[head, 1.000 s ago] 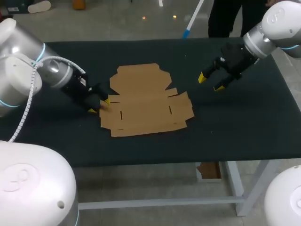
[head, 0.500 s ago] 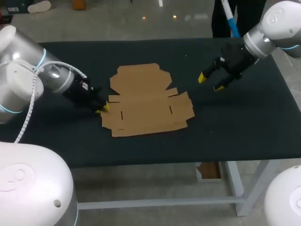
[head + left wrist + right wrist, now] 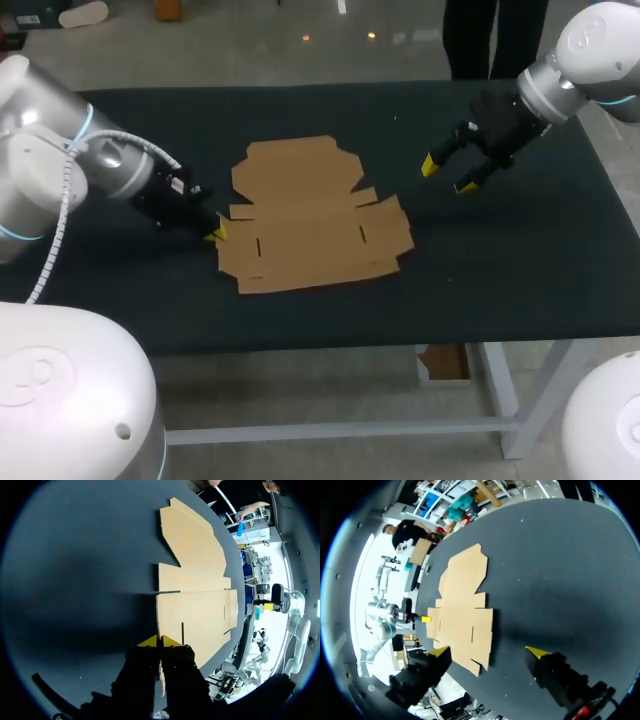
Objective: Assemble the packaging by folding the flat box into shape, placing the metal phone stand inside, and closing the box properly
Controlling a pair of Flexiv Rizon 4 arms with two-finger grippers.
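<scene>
So the box (image 3: 310, 215) is lying dead flat in the middle of the bench (image 3: 530, 270), big lid panel on the far side, small flaps left and right. It's thin cardboard, so my guess is it's light, bendy along the scores, and easy to crease or skid around if you shove it. The left gripper (image 3: 217, 231) sits low at the box's left edge, jaws pinched nearly together with the cardboard edge between them (the wrist view makes it look like a grip on that flap). The right gripper (image 3: 447, 175) hangs over the far right of the bench, well apart from the box, jaws wide open and empty. I'd grab flap edges close to a score line, not mid-panel. No phone stand in sight.
</scene>
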